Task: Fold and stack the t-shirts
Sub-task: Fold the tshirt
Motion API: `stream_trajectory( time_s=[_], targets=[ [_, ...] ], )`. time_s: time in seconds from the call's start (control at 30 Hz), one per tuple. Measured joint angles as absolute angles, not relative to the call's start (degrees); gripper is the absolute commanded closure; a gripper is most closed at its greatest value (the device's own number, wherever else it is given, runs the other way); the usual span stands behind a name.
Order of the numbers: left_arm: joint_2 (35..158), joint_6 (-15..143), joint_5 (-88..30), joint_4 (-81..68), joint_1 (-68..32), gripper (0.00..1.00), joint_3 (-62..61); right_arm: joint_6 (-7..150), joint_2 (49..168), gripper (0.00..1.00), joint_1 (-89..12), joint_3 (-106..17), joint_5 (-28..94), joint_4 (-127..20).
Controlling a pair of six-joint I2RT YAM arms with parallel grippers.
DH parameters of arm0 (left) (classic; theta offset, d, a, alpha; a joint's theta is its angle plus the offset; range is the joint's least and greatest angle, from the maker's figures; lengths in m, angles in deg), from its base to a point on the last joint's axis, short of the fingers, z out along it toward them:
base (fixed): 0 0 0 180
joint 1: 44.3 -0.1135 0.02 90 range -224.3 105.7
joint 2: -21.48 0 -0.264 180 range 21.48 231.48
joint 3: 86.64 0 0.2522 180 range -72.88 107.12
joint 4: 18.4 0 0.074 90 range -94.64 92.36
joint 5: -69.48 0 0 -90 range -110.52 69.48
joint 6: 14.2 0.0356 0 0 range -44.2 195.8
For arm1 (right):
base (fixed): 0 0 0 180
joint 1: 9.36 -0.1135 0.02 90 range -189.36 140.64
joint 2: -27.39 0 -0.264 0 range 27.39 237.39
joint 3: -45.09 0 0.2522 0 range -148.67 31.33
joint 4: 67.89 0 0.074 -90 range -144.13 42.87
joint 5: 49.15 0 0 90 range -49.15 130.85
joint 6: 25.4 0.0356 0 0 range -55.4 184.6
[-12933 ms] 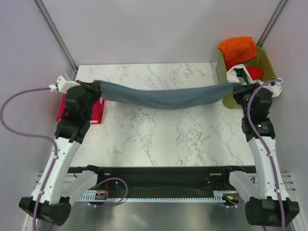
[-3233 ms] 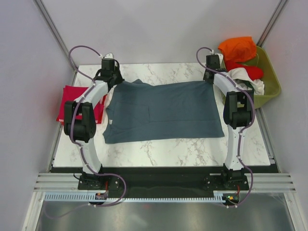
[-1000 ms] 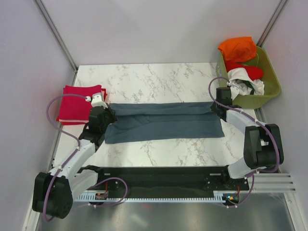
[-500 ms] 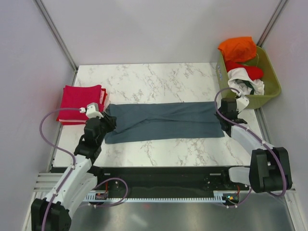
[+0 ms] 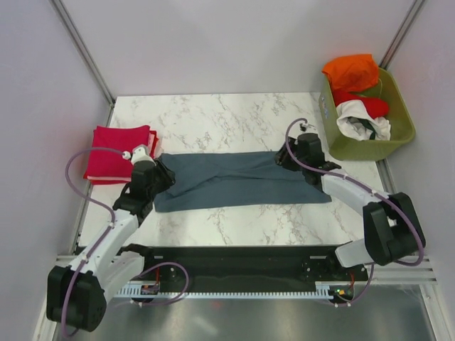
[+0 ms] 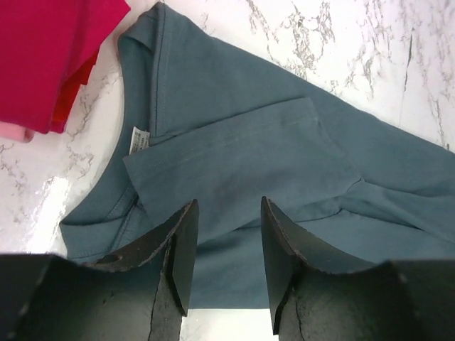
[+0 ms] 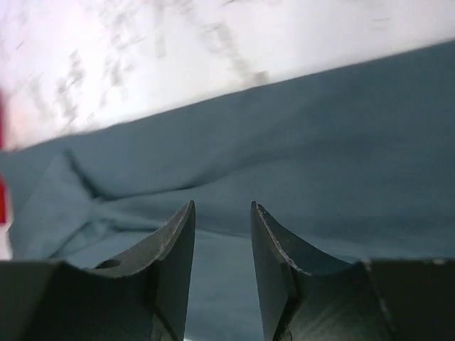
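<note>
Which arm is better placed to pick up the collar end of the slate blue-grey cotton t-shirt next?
Left. The left gripper hangs open right over the collar end of the slate blue-grey cotton t-shirt; the right gripper, also open, sits toward the opposite end.

Folded tee lies left of spread tee, basket right.

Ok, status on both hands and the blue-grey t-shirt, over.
Left hand open, empty, above collar end. Right hand open, empty, above other end. Blue-grey t-shirt flat on table, folded into strip. Nothing on it.
</note>
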State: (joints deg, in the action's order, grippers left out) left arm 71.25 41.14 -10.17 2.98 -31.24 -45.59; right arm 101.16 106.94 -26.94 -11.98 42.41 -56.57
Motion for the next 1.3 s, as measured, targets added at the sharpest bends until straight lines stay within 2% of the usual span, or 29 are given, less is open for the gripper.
stream_trajectory(
  time_s=[0.3,0.73,1.0,1.3],
  targets=[
    [86.84,41.14,-10.63,5.29,-31.97,0.50,-31.29,101.53,126.37,0.54,-36.67,-29.40,23.68,-62.36],
    [108.21,38.24,-12.75,9.18,-34.50,0.56,-17.55,106.60,150.61,0.52,-43.18,-49.46,14.00,-65.27],
    [120.35,35.42,-11.59,17.29,-34.61,0.57,-7.47,107.34,155.86,0.52,-43.84,-54.31,12.67,-64.13],
    [125.85,34.15,-10.30,21.99,-35.14,0.56,-4.08,108.37,157.25,0.55,-43.92,-54.42,9.41,-63.54]
  ],
)
